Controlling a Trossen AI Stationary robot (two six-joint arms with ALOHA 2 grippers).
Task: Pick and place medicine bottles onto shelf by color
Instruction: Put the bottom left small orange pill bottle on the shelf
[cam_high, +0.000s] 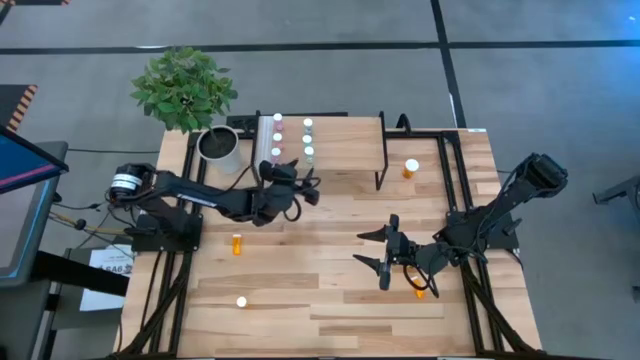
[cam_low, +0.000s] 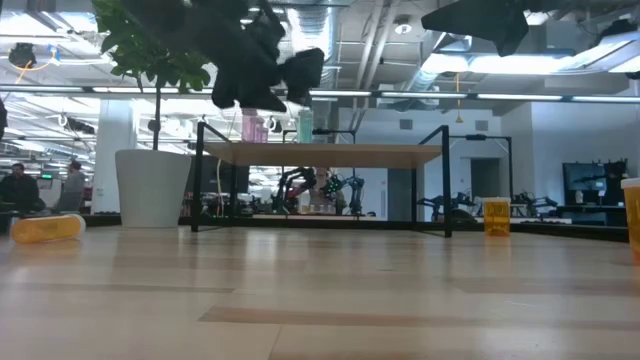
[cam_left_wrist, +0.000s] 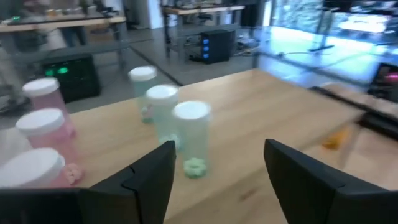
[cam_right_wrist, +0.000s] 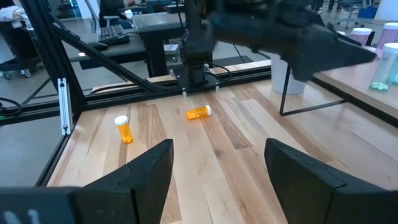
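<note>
Between the fingers (cam_left_wrist: 149, 180) of the left gripper (cam_high: 300, 183), which stand apart and clamp on nothing, a teal bottle (cam_left_wrist: 192, 140) stands upright on the shelf (cam_high: 345, 140) just ahead of the fingertips, with a clear gap only on its right side. Two more teal bottles (cam_left_wrist: 161, 112) line up behind it, farther from the fingers. To one side of the same fingers stand three pink bottles (cam_left_wrist: 42, 127), all upright with white caps, the nearest one right beside a finger. From above, this gripper hangs over the near edge of the shelf, by the two short rows of bottles at its end next to the plant pot (cam_high: 218, 146).

Over on the right, the right gripper (cam_high: 386, 253) hovers above the bare table (cam_high: 300, 290) with its fingers (cam_right_wrist: 146, 177) wide apart and nothing between them. Ahead of those fingers an orange bottle (cam_right_wrist: 199, 112) lies on its side, and a second orange bottle (cam_right_wrist: 124, 129) stands upright nearer to them and off to one side. Another orange bottle (cam_high: 411, 169) stands on the table just beyond the shelf's far leg, and one more (cam_high: 420, 290) sits under the right arm, close behind its fingers and partly hidden.
</note>
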